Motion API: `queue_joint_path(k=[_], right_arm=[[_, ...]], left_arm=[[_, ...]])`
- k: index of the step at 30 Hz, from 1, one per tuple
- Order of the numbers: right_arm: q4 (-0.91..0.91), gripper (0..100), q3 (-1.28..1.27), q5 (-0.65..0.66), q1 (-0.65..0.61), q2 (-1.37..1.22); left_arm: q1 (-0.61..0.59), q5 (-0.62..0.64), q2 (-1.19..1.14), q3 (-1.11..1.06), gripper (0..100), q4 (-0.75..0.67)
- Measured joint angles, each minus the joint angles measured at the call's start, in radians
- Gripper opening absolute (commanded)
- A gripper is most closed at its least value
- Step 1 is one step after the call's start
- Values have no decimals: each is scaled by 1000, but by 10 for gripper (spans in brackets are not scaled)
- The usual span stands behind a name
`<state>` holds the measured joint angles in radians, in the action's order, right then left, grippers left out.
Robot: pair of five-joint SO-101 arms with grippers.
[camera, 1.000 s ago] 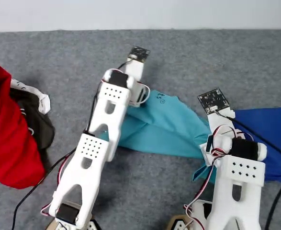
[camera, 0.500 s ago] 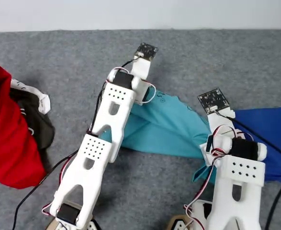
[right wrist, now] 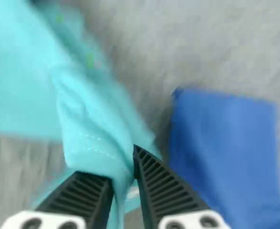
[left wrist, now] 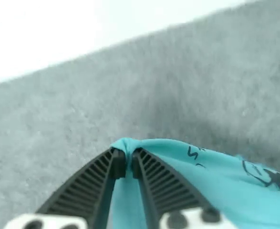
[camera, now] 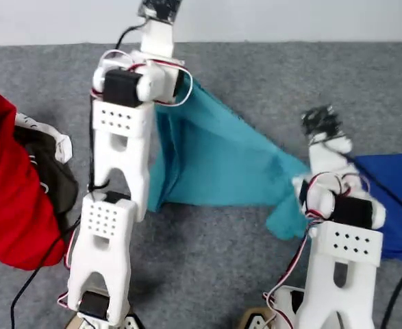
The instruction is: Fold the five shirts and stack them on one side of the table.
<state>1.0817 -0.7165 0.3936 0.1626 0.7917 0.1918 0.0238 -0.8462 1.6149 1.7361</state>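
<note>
A teal shirt (camera: 218, 161) hangs stretched between both arms above the grey table. My left gripper (left wrist: 127, 160) is shut on one end of the teal shirt (left wrist: 216, 176), held high near the table's far edge. My right gripper (right wrist: 123, 164) is shut on the other end of the teal shirt (right wrist: 89, 124), close to the folded blue shirt (right wrist: 223, 152). That blue shirt (camera: 392, 199) lies flat at the table's right side, partly under the right arm. A red shirt (camera: 9, 185) and a dark shirt (camera: 46, 171) lie heaped at the left.
The grey carpet-like table top (camera: 207, 267) has free room in the middle front, between the two arm bases. A white wall (camera: 269, 20) runs along the far edge. Cables trail by both arm bases.
My left gripper has lifted and swung toward the far left, pulling the teal shirt up off the table and spreading it. The right gripper has risen slightly with its end.
</note>
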Motion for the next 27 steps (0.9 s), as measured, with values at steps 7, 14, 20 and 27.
queue_joint_path(k=[7, 14, 20, 27], right_arm=[[-222, 9, 229, -143, 0, 0], [-276, 9, 545, -190, -2, -66], [-275, 9, 887, -190, -2, -213], [-25, 9, 1224, -180, -2, -272]], left_arm=[[-60, 0, 135, -2, 13, 0], [-124, 0, 313, -2, 13, 0], [-132, 0, 473, -2, 13, 0], [-126, 0, 730, -41, 13, 0]])
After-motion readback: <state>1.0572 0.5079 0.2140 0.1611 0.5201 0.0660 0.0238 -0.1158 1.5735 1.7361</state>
